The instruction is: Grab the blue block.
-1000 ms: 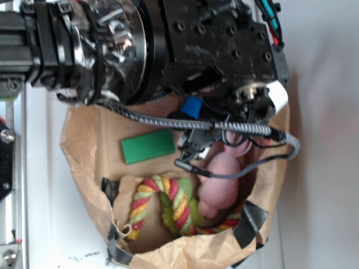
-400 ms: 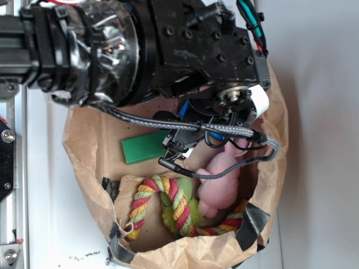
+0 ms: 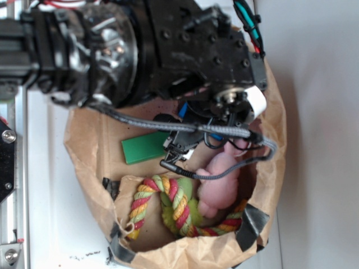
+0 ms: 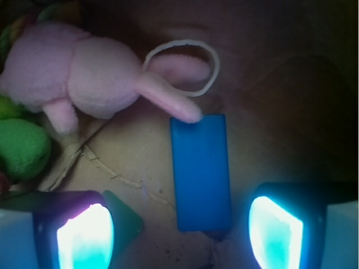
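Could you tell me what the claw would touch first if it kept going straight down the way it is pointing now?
Most likely the blue block, which lies flat between the open claw fingers. The pink plush toy sits just beyond it, one ear reaching the block's far end. Depth is hard to judge.

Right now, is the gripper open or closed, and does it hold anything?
Gripper: open, holding nothing; the blue block lies flat between its fingers, untouched.
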Robot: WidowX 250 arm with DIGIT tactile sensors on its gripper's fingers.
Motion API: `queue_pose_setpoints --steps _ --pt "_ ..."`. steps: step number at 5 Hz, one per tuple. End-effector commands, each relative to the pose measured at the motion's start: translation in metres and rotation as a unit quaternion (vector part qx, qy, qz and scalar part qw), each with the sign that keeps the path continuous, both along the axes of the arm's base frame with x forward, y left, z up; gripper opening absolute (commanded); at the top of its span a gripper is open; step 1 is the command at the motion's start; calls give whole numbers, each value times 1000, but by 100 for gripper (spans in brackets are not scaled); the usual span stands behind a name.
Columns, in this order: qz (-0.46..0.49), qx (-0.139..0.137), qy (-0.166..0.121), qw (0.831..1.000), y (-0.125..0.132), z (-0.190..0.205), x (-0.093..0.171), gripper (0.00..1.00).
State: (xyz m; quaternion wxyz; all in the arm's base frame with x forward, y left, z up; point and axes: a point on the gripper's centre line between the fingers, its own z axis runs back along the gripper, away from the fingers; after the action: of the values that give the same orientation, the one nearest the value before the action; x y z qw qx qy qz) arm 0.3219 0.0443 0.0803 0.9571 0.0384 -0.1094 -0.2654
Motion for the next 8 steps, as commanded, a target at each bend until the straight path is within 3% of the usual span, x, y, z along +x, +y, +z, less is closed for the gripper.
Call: queue_pose_setpoints --steps 1,3,6,8 --pt "11 14 -18 1000 -4 -6 12 100" --pt "16 -30 -24 999 -4 -16 16 100" --pt "25 -30 -15 999 -7 -21 25 100" --pt "33 -26 -29 999 3 -19 34 100"
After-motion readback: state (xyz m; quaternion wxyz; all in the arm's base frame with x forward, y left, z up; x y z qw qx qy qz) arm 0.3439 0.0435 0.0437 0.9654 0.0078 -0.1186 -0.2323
